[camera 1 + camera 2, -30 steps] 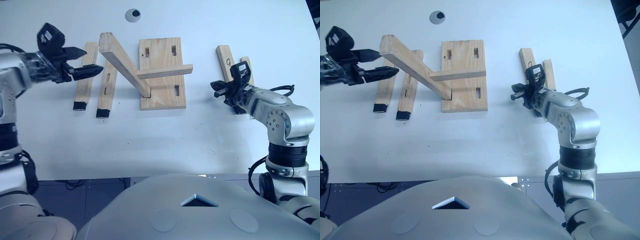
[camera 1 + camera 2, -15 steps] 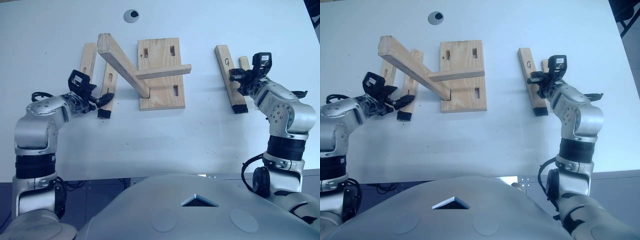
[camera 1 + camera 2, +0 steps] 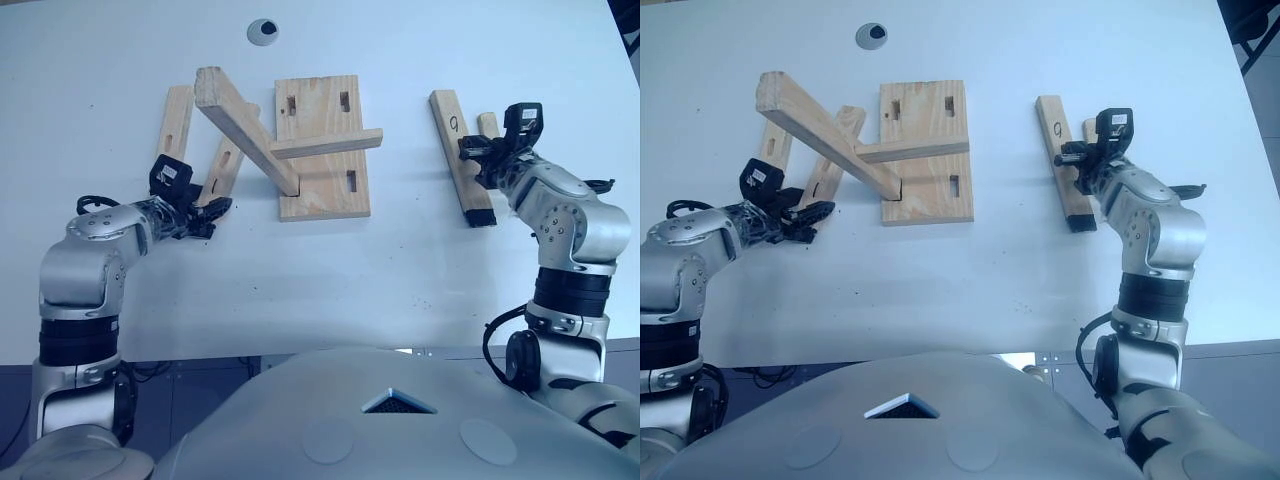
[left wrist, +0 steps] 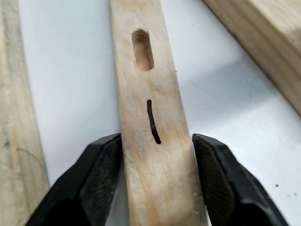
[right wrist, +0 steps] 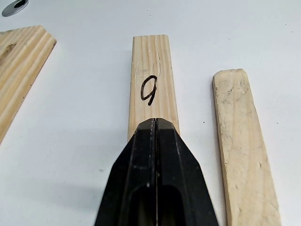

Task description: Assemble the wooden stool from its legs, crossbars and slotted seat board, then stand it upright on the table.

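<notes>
The slotted seat board (image 3: 322, 190) lies flat mid-table. One thick leg (image 3: 240, 120) stands in a slot of it, leaning away to the left, and a crossbar (image 3: 330, 143) lies across the board. My left gripper (image 3: 205, 212) is shut on the near end of a slotted leg (image 4: 150, 117), one finger (image 4: 101, 179) on each side of it. That leg (image 3: 222, 165) lies tilted beside another slotted leg (image 3: 176, 118). My right gripper (image 5: 155, 123) is shut and holds nothing. It hovers over the far half of the leg marked 9 (image 5: 150, 70), next to a thinner bar (image 5: 241, 136).
A round cable hole (image 3: 265, 30) sits at the table's far edge. The table's near edge (image 3: 300, 350) runs just in front of both arms. Bare white surface lies between the seat board and the right-hand pieces.
My left arm came down from the far left and took hold of the slotted leg's near end, which has swung left. My right gripper moved over the leg marked 9, then stayed.
</notes>
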Action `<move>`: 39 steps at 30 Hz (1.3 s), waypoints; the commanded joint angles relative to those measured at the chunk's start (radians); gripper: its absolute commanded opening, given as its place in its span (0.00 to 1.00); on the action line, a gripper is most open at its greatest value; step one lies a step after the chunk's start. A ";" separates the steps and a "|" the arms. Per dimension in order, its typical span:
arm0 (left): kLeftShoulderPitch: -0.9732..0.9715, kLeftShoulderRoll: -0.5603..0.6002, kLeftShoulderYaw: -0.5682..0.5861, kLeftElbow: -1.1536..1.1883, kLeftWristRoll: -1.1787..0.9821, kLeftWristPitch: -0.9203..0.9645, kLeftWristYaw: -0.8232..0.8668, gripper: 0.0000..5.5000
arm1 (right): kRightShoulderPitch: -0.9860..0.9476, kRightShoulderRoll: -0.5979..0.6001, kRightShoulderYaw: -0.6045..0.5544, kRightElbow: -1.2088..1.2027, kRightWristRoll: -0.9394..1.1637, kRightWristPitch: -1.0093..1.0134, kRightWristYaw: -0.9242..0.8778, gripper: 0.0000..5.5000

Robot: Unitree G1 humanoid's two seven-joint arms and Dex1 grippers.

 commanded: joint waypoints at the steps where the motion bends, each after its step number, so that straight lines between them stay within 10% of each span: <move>1: -0.045 -0.040 0.029 0.024 -0.016 -0.021 0.019 0.37 | -0.045 -0.010 -0.008 0.018 -0.004 -0.029 0.004 0.00; 8: -0.537 -0.161 0.320 0.086 -0.376 -0.019 0.015 0.37 | -0.268 -0.031 -0.144 0.057 0.219 0.013 0.168 0.00; 16: -0.898 -0.066 0.239 0.080 -0.636 0.088 -0.192 0.37 | -0.815 -0.055 -0.313 0.243 0.717 0.200 0.416 0.22; 27: -0.823 -0.024 0.137 -0.047 -0.716 0.103 -0.299 0.37 | -0.893 -0.123 -0.302 0.216 1.005 0.355 0.568 0.42; 39: -0.772 -0.018 0.120 -0.102 -0.779 0.099 -0.279 0.36 | -0.872 -0.140 -0.238 0.217 1.000 0.305 0.572 0.42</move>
